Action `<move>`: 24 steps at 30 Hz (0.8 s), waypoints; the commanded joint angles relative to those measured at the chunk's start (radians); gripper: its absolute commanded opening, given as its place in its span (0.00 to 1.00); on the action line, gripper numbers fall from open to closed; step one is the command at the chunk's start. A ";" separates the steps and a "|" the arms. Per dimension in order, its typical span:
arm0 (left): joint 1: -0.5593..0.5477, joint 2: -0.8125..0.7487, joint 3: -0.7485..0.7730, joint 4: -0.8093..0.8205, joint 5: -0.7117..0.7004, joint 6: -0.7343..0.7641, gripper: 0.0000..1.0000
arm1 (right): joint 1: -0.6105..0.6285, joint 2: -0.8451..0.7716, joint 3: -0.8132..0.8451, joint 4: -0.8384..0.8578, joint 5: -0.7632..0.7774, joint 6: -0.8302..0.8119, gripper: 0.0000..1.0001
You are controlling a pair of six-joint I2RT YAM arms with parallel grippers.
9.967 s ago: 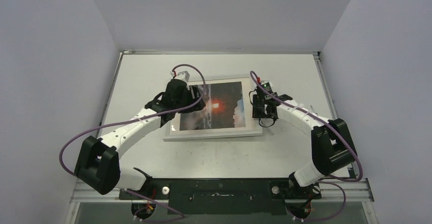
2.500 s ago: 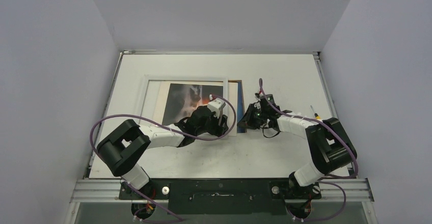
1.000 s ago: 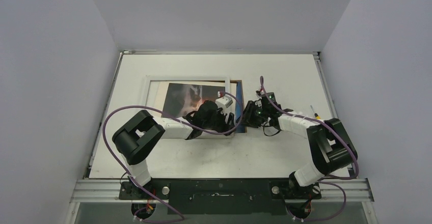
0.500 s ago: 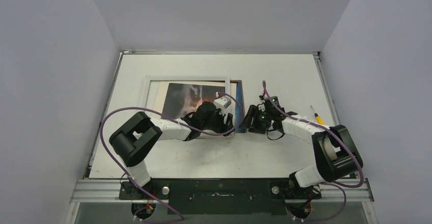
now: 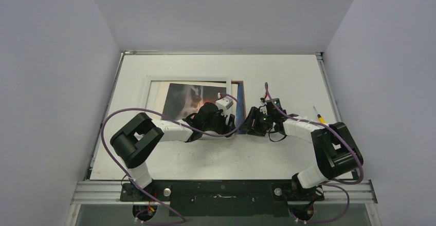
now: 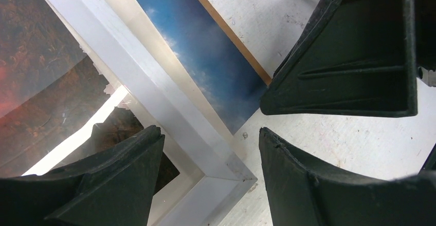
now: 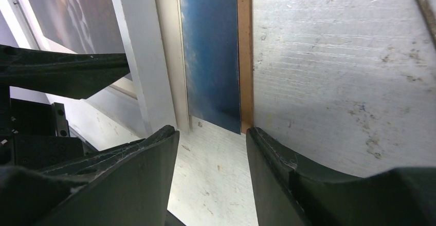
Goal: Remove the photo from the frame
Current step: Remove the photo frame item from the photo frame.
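White-bordered frame (image 6: 149, 95): lies flat on the scuffed grey tabletop (image 5: 205, 159), left of the middle. The two arms' tips converge at its near right corner.
Photo (image 5: 187, 100): dark print with an orange-red glow, lying flat inside the frame's border and not lifted. In the overhead view it sits a little askew, its left edge slanting against the border.
Cream mat (image 7: 167, 46): a narrow pale strip just beside the frame's right rail.
Blue sheet (image 7: 211, 56): deep blue with pale cloudy streaks. It pokes out past the frame's right side and lies on the brown board.
Brown board (image 7: 244, 46): fibreboard, with only a thin edge showing along the blue sheet's right side, flat on the tabletop.
Left pincer (image 6: 210, 132): fingers apart and straddling the frame's near right corner, one on the photo side and the other over bare tabletop. There is a gap on both sides of the corner, so it is clamped on nothing.
Right pincer (image 7: 212, 129): fingers apart and low over the tabletop, just short of the near ends of the blue sheet and brown board. Nothing is held between them.
Pincers together: near each other across the frame's corner; whether they touch cannot be told.
Screwdriver (image 5: 319, 116): yellow handle, on the tabletop beside the right arm, well apart from the frame.
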 commanded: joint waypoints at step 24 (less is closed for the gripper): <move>-0.023 -0.130 -0.076 0.086 -0.180 -0.008 0.66 | 0.060 -0.101 -0.123 0.097 0.063 0.227 0.64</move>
